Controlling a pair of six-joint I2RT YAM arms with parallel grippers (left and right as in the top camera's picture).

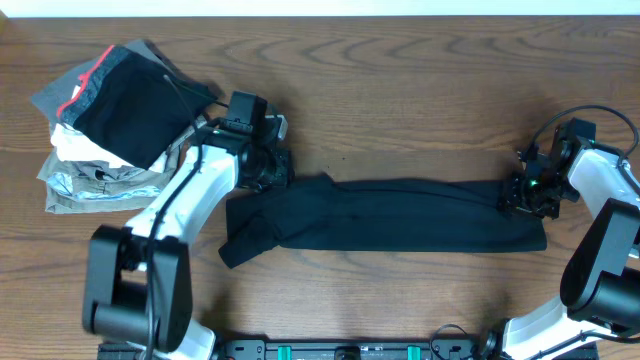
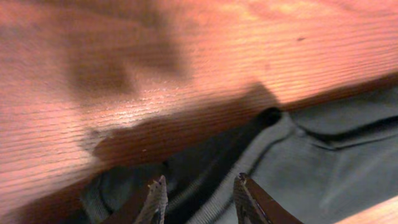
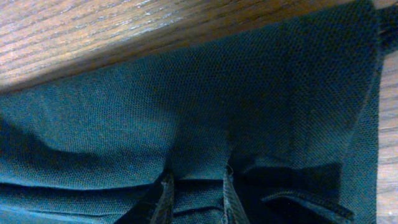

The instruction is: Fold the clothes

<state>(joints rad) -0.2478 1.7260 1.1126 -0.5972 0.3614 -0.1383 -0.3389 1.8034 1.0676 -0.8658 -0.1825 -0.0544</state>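
Note:
The clothes (image 1: 400, 215), a black T-shirt, lie folded into a long narrow band across the middle of the table, with a sleeve sticking out at the left end. My left gripper (image 1: 273, 170) is at the band's upper left corner. In the left wrist view its fingers (image 2: 200, 190) stand apart, open over the ribbed collar edge (image 2: 273, 140), gripping nothing. At the band's right end, my right gripper (image 1: 520, 195) stands part open over the black fabric (image 3: 186, 106), pinching nothing.
A pile of folded garments (image 1: 110, 120) in grey, white and black with red trim sits at the back left, close behind my left arm. Bare wooden table (image 1: 400, 90) lies behind the shirt and in front of it.

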